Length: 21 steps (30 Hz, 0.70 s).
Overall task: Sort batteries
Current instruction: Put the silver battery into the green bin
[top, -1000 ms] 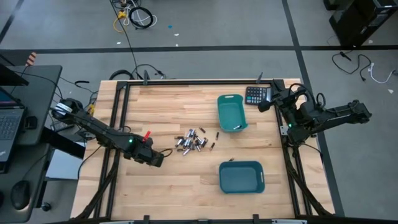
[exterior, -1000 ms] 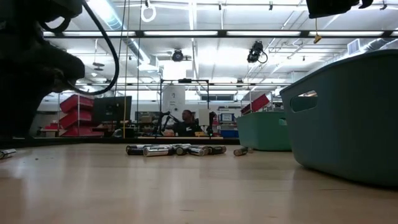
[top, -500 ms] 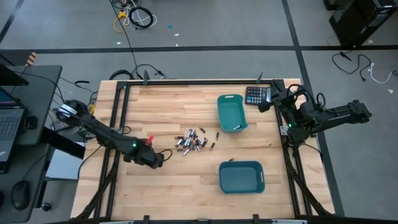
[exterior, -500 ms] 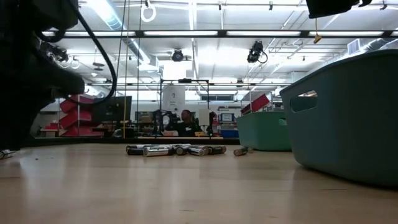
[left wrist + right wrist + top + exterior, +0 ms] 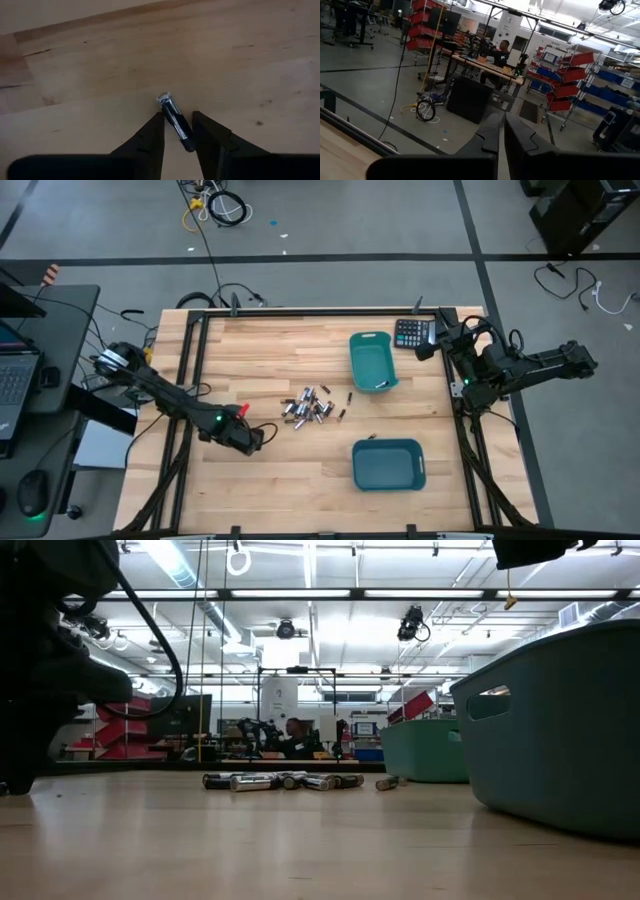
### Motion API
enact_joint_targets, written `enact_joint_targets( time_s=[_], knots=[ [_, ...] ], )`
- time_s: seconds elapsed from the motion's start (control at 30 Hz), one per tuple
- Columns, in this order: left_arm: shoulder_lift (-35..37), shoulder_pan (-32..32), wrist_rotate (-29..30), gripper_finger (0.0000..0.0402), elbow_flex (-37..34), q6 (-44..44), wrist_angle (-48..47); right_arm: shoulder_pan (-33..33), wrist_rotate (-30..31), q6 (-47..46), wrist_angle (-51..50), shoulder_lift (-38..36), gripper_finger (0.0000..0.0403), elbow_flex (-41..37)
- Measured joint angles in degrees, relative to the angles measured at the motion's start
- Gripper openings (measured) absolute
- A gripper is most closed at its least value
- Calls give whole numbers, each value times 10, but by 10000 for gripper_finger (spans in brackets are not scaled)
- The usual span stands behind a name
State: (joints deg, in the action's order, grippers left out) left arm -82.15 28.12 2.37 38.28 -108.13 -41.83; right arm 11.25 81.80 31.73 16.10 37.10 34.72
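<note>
A lone dark battery [image 5: 175,121] with a silvery end cap lies flat on the wooden table. My left gripper [image 5: 178,116] points down over it, open, one finger on each side of its body. In the high view this gripper [image 5: 260,437] is left of the pile of batteries [image 5: 308,408], which lies mid-table and also shows in the low view [image 5: 280,781]. My right gripper [image 5: 502,131] is shut and held level at the table's far right corner [image 5: 428,347], holding nothing. My left gripper comes from above, pointing down, its fingers [image 5: 156,131] on either side of the dark battery's body [image 5: 181,131]. The battery lies slanted in the gap, flat on the table. Whether the fingers touch it, I cannot tell.
Two teal bins stand right of the pile, one toward the far edge [image 5: 372,362] and one toward the near edge [image 5: 388,464]. A black calculator [image 5: 411,333] lies at the far right. Single batteries lie near the far bin [image 5: 350,396] and above the near bin [image 5: 372,437].
My left gripper has sunk toward the table and shifted slightly toward the near edge. In the low view the arm now hides the lone battery that showed at the left edge.
</note>
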Motion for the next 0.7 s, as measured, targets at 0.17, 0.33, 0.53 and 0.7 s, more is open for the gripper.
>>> enact_joint_targets(
  time_s=[0.17, 0.33, 0.53, 0.7],
  knots=[
    [0, 10, 6, 39, 0, 0, -4, 0, 0, 0, 0, 0, 15, 0],
    [0, 16, 16, 12, 0, 14, -6, 0, 0, 0, 0, 0, 16, 0],
    [1, 17, 33, 12, 16, 61, -30, 0, -2, 0, 0, 0, 14, 0],
    [19, 16, 111, 11, 63, 127, -60, 0, -32, 0, 1, 0, 16, 0]
  ],
)
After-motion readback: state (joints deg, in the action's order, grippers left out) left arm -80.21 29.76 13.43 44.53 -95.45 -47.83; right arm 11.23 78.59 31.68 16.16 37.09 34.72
